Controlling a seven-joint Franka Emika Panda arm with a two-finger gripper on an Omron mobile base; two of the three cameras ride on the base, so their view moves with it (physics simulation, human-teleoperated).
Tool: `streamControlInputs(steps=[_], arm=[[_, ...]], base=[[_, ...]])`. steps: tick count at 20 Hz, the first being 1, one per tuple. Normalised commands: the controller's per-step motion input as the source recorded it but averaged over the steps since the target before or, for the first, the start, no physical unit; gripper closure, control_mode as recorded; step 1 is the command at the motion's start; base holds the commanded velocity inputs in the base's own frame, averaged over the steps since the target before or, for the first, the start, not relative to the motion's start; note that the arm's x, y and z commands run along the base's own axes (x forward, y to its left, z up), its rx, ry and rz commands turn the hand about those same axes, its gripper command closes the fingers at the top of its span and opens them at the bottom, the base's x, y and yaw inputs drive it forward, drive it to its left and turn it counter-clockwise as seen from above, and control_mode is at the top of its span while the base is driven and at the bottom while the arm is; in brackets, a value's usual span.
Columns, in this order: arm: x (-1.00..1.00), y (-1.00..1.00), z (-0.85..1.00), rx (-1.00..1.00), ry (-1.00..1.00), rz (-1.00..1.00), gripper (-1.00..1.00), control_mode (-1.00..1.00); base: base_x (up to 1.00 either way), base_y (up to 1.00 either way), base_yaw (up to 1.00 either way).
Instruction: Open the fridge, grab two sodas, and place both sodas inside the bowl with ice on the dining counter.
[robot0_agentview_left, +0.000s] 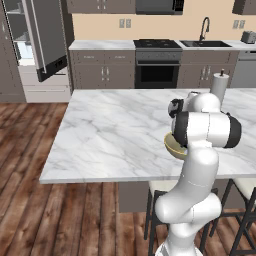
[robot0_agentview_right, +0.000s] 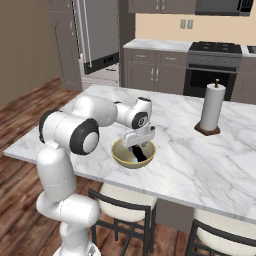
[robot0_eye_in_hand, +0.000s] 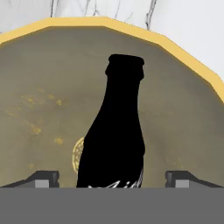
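one soda (robot0_eye_in_hand: 114, 131), one bowl (robot0_eye_in_hand: 183, 57)

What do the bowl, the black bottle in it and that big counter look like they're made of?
The bowl looks like glazed ceramic: matte olive inside with speckles, yellow rim. The bottle is flat black with a white label; glass or plastic, I cannot tell. The counter looks like polished marble, white with grey veins.

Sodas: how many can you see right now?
1. One soda lies in the bowl on the counter, between the open jaws. A second could be hidden under the hand.
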Motion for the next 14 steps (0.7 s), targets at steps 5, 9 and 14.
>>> streamControlInputs(steps=[5, 9, 14], arm=[[-0.04, 0.00, 0.30, 0.00, -0.03, 0.00, -1.00, -1.00], [-0.16, 0.01, 0.48, 0.00, -0.07, 0.00, -1.00, -1.00], [-0.54, 0.18, 0.41, 0.00, -0.10, -0.03, -1.00, -1.00]], base=[[0.00, 0.00, 0.00], [0.00, 0.00, 0.00], [0.00, 0.00, 0.00]])
